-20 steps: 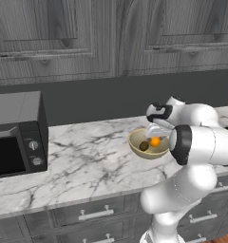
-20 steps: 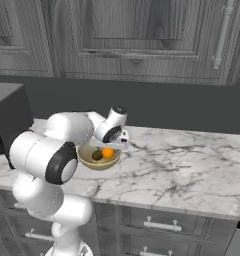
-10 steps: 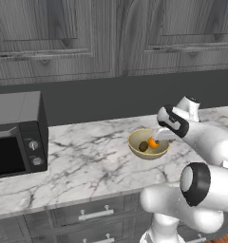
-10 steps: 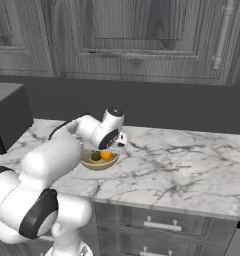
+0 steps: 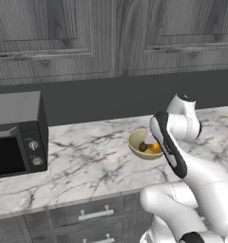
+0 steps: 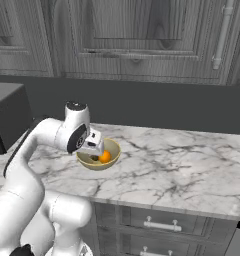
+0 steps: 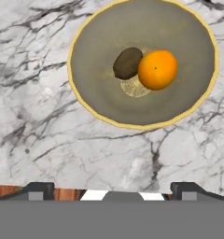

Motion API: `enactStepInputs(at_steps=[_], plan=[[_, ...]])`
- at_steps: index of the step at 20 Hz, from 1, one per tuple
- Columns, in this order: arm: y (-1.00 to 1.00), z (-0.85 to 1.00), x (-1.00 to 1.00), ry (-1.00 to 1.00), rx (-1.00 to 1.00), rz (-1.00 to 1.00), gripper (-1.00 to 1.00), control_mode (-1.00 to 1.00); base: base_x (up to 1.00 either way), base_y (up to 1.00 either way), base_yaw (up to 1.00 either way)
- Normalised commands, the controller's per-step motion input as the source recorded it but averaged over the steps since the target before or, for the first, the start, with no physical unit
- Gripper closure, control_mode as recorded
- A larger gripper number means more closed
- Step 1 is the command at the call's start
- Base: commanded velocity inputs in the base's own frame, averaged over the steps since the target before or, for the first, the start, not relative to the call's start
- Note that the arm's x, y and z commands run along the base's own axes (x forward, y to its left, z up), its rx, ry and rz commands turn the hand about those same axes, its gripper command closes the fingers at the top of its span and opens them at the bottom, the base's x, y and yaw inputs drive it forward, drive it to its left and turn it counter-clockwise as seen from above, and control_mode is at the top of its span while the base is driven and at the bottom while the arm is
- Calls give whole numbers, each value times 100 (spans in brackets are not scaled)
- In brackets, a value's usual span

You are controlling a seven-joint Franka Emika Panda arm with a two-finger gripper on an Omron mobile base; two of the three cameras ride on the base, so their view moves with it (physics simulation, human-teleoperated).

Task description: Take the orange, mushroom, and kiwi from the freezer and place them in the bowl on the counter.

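Note:
The yellowish-tan bowl (image 7: 86,100) (image 5: 135,142) (image 6: 112,150) stands on the white marble counter (image 7: 62,140) (image 5: 87,161) (image 6: 182,170). In it lie the orange (image 7: 157,69) (image 5: 155,147) (image 6: 105,156) and the dark kiwi (image 7: 127,63) (image 5: 142,146) (image 6: 94,158), touching. A pale tan patch, the bowl's own pattern, lies just under them at the bowl's middle. My gripper (image 7: 111,191) (image 6: 93,149) hovers over the bowl's near rim, open, with nothing between its fingers. The freezer is out of view.
A black microwave (image 5: 14,135) (image 6: 7,117) sits at the counter's left end. Grey wall cabinets hang above, and dark drawers with silver handles (image 5: 94,213) (image 6: 162,225) run below. Bare marble stretches to the right of the bowl.
The arm has swung its elbow round and reared up, while the hand stays over the bowl. The orange lies lower in the bowl, the kiwi about as before.

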Motion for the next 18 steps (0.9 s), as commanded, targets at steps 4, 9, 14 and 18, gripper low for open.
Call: enactStepInputs(at_steps=[4, 9, 14, 18], plan=[[28, 44, -73, -1, -3, -8, -100, -100, 0, 0, 0], [0, 43, -91, 0, 0, -12, -100, -100, 0, 0, 0], [-2, 60, -96, 0, 0, -19, -100, -100, 0, 0, 0], [-2, 63, -84, -6, -2, 4, -100, -100, 0, 0, 0]])
